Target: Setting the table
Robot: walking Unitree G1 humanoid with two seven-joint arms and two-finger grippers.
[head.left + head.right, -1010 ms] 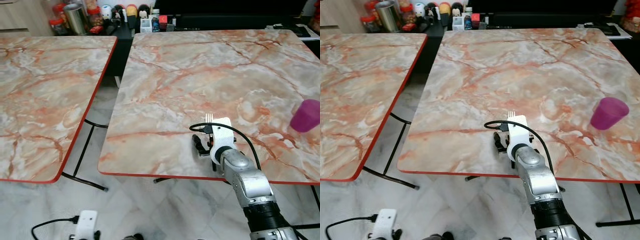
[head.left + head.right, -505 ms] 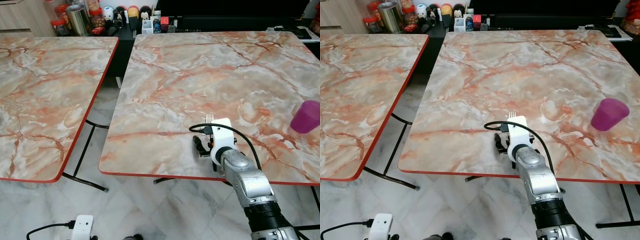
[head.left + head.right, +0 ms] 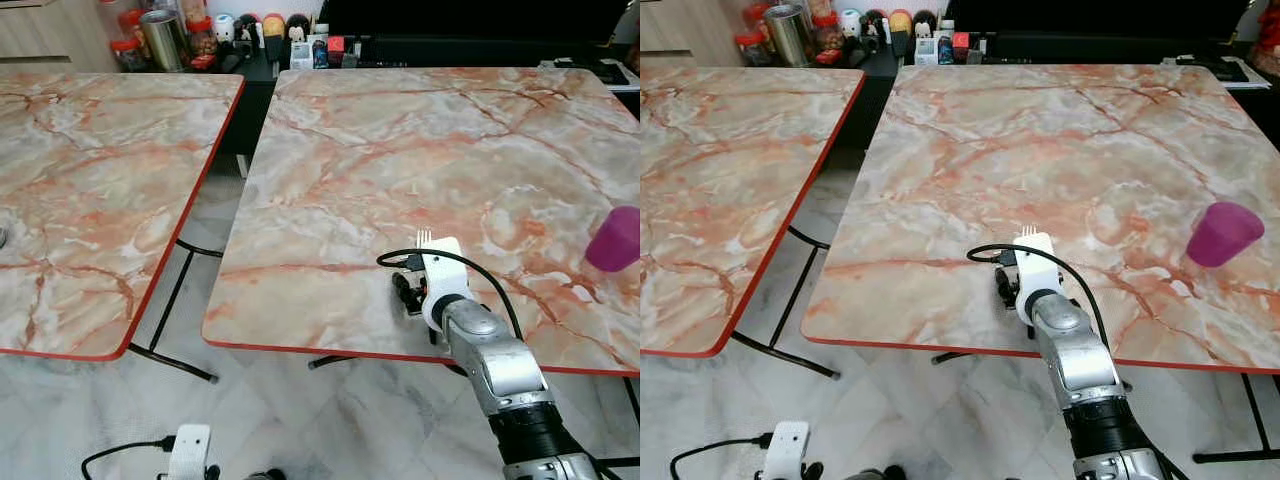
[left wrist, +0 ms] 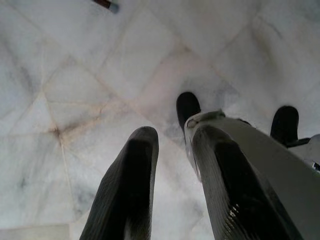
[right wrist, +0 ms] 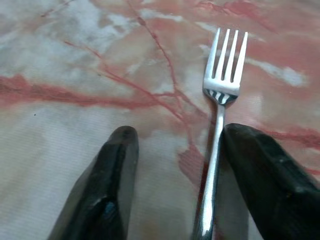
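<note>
A silver fork (image 5: 225,75) lies flat on the marble table (image 3: 400,150), near its front edge, tines pointing away from me. My right gripper (image 5: 180,132) hovers low over it, open, one finger on each side of the handle; the handle runs close along one finger (image 5: 265,170). From the head, the fork's tines (image 3: 423,238) stick out past the white wrist housing (image 3: 442,270). A purple cup (image 3: 1221,234) stands upright at the table's right edge. My left gripper (image 4: 172,135) hangs open over the tiled floor.
A second marble table (image 3: 90,170) stands to the left, with a strip of floor between the two. Jars and figurines (image 3: 260,25) line a dark shelf at the back. The white box with a cable (image 3: 188,450) above the floor is my left gripper's wrist housing.
The whole picture has shifted a little, so the camera moved. The right gripper and the fork keep their places on the table.
</note>
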